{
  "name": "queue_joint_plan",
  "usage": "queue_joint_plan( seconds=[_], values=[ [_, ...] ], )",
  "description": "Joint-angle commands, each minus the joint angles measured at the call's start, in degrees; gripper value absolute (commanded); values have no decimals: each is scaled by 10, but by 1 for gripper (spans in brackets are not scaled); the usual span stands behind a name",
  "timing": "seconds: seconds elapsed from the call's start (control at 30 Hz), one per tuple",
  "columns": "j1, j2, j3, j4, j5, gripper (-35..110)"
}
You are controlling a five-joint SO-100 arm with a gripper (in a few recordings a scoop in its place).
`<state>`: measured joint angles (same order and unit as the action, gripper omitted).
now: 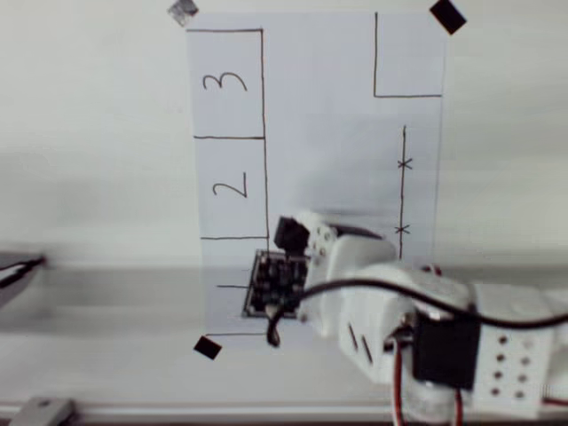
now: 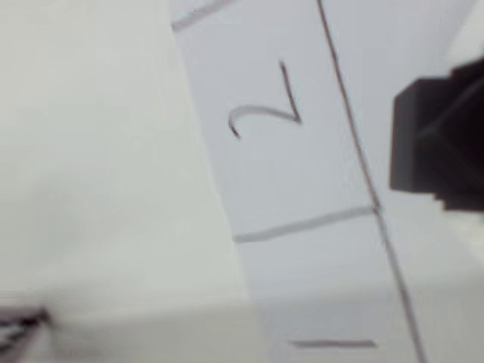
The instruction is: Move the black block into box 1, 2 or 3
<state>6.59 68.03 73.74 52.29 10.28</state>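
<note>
Currently, the carrying step appears to be in hand. In the overhead view, a white robot arm reaches in from the lower right corner of the pale counter point(image 1: 89, 133) over a white sheet of paper point(image 1: 337, 115) taped down with flat black tape squares point(image 1: 447, 16). Its tool point(image 1: 297, 238) sits just right of the vertical pen line that closes the numbered boxes, near the border between the middle and lowest boxes.

A small matte black cube point(image 1: 288, 232) shows at the tool's tip. In the wrist view the same cube point(image 2: 423, 144) hangs at the right edge, seemingly lifted above the paper and pinched by the tool, though the fingers themselves are blurred, so the grip is a judgement.

Writing on the paper: a handwritten "3" point(image 1: 224, 82) in the box nearest the far edge, a "2" point(image 1: 230, 186) in the middle box, and a short stroke, likely a "1", in the lowest box, partly covered by the arm. Two small "x" marks point(image 1: 405, 163) sit on a pen line to the right.

Next, the cube needs carrying left across the line, over a numbered box, then lowering and releasing.
</note>
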Motion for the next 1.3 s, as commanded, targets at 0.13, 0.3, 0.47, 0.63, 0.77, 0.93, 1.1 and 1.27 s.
queue_joint_plan(
  seconds=[0.13, 0.3, 0.47, 0.63, 0.77, 0.93, 1.1, 1.27],
  values=[
    [68, -27, -113, -12, -7, 0],
    [105, -59, -157, -12, 14, 0],
    [134, -111, -224, -12, 32, 0],
    [145, -159, -283, -11, 29, 0],
    [145, -200, -328, -11, 33, 0],
    [146, -259, -405, -11, 43, 0],
    [151, -291, -433, -11, 37, 0],
    [154, -318, -465, -11, 36, 0]
  ],
)
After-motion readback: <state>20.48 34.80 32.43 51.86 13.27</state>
